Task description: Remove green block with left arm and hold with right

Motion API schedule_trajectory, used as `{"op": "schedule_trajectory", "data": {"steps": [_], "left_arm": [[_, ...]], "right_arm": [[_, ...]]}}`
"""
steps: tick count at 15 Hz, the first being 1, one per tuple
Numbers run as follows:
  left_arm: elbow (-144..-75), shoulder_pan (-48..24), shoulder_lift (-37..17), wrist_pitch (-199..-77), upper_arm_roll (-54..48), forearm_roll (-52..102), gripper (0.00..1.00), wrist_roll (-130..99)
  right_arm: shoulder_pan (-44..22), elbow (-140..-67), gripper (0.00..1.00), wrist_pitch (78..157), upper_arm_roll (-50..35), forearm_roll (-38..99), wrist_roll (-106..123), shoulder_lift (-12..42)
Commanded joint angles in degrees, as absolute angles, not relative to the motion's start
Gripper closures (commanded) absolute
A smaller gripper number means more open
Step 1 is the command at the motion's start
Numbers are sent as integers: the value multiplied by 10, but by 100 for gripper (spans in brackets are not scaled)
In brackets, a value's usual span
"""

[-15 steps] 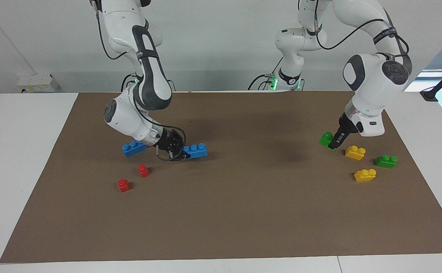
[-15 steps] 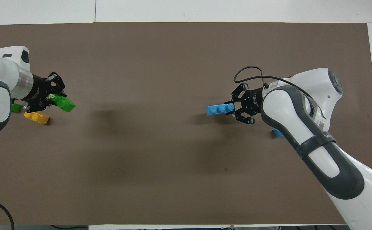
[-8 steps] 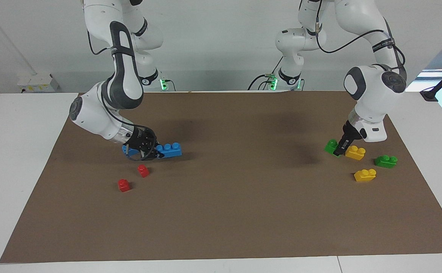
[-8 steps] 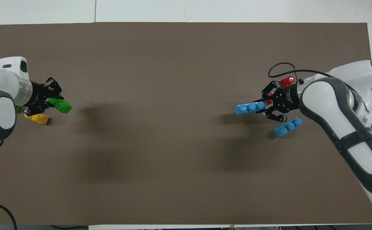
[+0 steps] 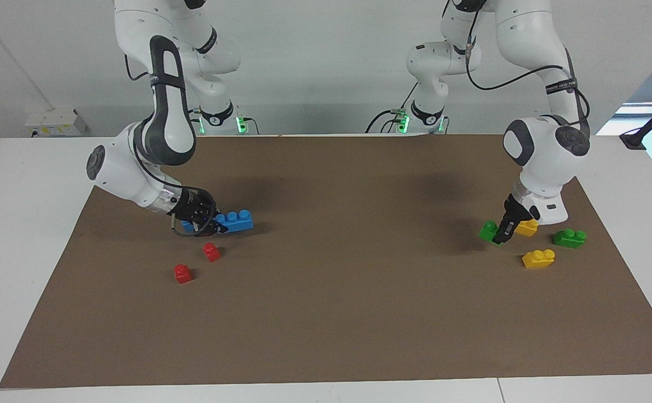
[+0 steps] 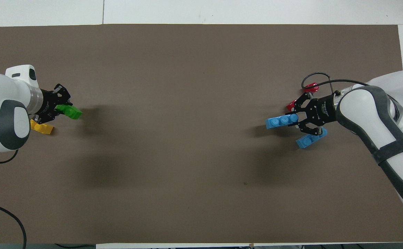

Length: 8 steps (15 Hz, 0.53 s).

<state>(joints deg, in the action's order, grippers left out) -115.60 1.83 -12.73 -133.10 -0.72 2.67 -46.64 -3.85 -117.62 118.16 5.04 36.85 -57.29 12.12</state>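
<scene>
Now the left gripper (image 5: 499,235) is clamped on the green block (image 5: 488,230), low over the brown mat (image 5: 359,313) just beside a yellow brick (image 5: 527,226), while the right gripper (image 5: 214,223) is clenched on a blue brick (image 5: 235,220) near two red pieces (image 5: 211,252).

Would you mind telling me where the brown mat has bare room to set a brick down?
The brown mat is bare across its whole middle, between the green block in the left gripper and the blue brick in the right gripper. It is crowded around the yellow bricks and dark green brick, and by the red bricks.
</scene>
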Motion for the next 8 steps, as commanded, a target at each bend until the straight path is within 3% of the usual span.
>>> {"op": "schedule_trajectory", "data": {"steps": [1, 8], "left_arm": [[-1156, 25, -147, -1357, -11, 38, 100, -475], [-1147, 40, -172, -1359, -12, 40, 100, -494]], "right_arm": [[-32, -1208, 84, 1202, 43, 359, -558, 98], [-39, -1226, 84, 1238, 42, 361, -555, 101]]}}
